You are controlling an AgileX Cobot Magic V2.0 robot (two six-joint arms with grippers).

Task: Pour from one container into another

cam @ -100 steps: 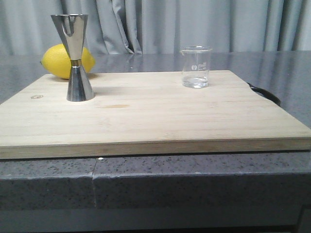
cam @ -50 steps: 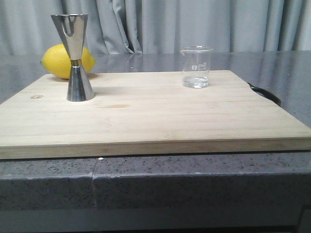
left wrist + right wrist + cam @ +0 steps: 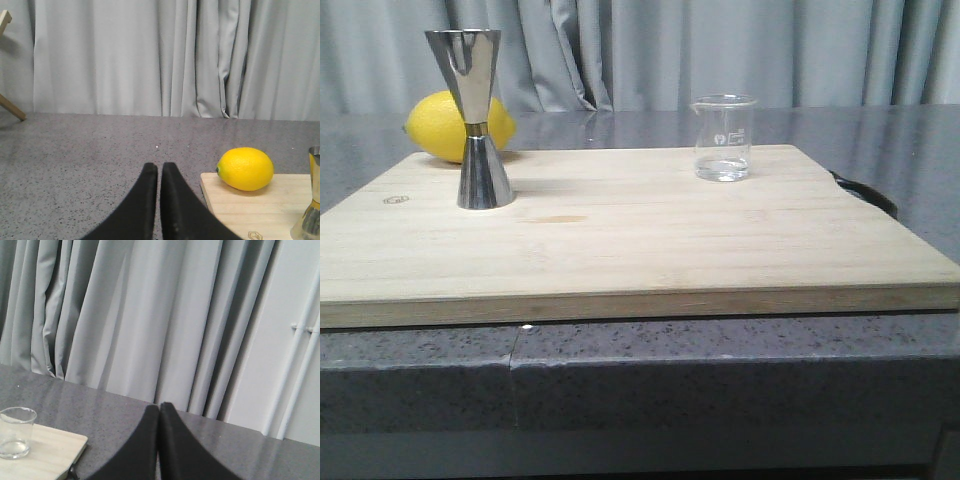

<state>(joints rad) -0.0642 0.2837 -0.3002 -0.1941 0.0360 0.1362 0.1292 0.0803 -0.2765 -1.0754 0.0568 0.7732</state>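
Observation:
The clear glass beaker (image 3: 723,138) stands upright at the back right of the wooden board (image 3: 620,240), a little clear liquid in its bottom; the right wrist view also catches the beaker (image 3: 16,433). The steel hourglass jigger (image 3: 477,120) stands upright at the board's back left, and only the jigger's edge (image 3: 311,210) shows in the left wrist view. Neither arm appears in the front view. My left gripper (image 3: 159,166) is shut and empty over the counter, left of the board. My right gripper (image 3: 159,406) is shut and empty, well right of the beaker.
A yellow lemon (image 3: 458,126) lies behind the jigger at the board's back left corner; the lemon (image 3: 245,168) also shows in the left wrist view. A black handle (image 3: 865,192) sticks out at the board's right side. Grey counter (image 3: 720,360) surrounds the board, curtains behind.

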